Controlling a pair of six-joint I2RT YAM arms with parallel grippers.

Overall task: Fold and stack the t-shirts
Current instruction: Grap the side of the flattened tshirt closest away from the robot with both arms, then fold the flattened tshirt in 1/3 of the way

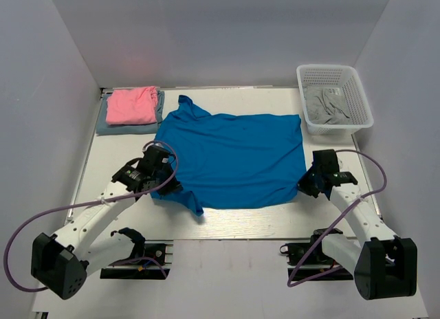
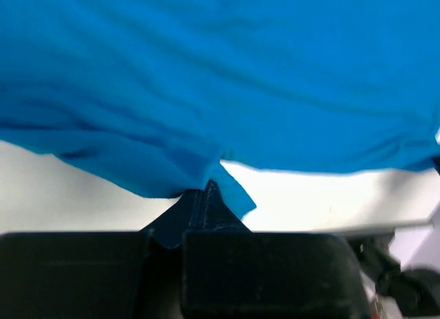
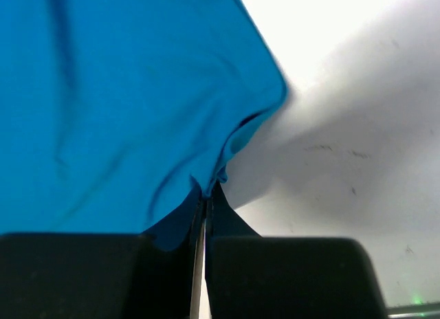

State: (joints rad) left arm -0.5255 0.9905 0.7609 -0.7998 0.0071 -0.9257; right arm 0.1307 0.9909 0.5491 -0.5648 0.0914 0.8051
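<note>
two grips hold the blue t-shirt [image 1: 230,157], flat at the worktop [image 1: 227,219] centre: left gripper [image 2: 210,192] pinched closed on its near left edge, right gripper [image 3: 206,192] likewise on its near right corner, so you lift evenly.

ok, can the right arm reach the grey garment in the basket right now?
Probably not yet: its fingers are shut on the blue t-shirt's near-right corner. Nothing stands between it and the basket, so once released the grey garment looks reachable.

free: near table strip [image 1: 234,223] | obstacles: basket [image 1: 331,128] far-right, pink t-shirt [image 1: 130,104] far-left
</note>
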